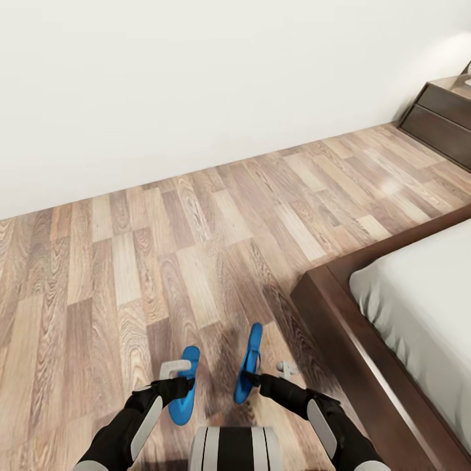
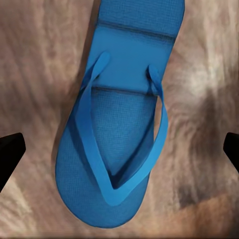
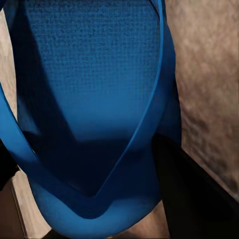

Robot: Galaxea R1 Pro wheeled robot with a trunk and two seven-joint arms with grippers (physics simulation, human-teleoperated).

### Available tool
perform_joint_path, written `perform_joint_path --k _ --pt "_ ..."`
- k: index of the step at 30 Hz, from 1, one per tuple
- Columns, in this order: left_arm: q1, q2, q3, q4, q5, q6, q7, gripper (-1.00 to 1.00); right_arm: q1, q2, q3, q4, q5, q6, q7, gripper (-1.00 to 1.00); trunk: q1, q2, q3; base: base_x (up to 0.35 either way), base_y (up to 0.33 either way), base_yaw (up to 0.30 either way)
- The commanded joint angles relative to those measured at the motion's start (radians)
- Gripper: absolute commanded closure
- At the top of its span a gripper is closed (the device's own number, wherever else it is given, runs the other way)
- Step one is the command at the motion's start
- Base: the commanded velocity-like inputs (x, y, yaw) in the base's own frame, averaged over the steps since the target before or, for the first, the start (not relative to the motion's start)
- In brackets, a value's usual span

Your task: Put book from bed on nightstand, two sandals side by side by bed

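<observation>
Right claw (image 1: 251,378) is clamped on the tilted right sandal (image 1: 249,364) beside the bed (image 1: 340,340); left claw (image 1: 174,379) gapes over the left sandal (image 1: 184,386) lying flat on the floor (image 1: 131,261). Lower it level, parallel, close alongside.

Bare floor (image 1: 163,248) runs open ahead and leftward; on the right the bed frame (image 1: 340,327) (low, dark wood) blocks passage, nightstand (image 1: 441,118) beyond.

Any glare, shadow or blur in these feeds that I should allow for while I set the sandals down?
Head view: sharp, a pale sheen on the floor near the nightstand. Left wrist view: left sandal crisp, floor around it soft and smeared. Right wrist view: right sandal very close, its lower part in deep shadow.
</observation>
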Motion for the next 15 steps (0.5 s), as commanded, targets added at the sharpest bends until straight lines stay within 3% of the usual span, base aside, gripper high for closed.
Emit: perform_joint_path --k 1,11,15 --pt "0.000 0.000 -0.002 -0.002 0.010 0.004 0.006 -1.00 0.000 0.000 -0.002 0.000 -0.009 0.009 0.011 1.00 0.000 0.000 -0.005 0.000 0.000 0.000" --pt "0.001 0.000 -0.002 -0.002 0.010 0.004 0.006 -1.00 0.000 0.001 -0.002 0.000 -0.009 0.010 0.028 1.00 0.005 -0.003 -0.043 0.000 0.000 0.000" --pt "0.000 0.000 -0.002 -0.002 0.010 0.004 0.006 -1.00 0.000 0.001 -0.002 0.000 -0.009 0.010 0.028 1.00 0.005 -0.003 -0.043 0.000 0.000 0.000"
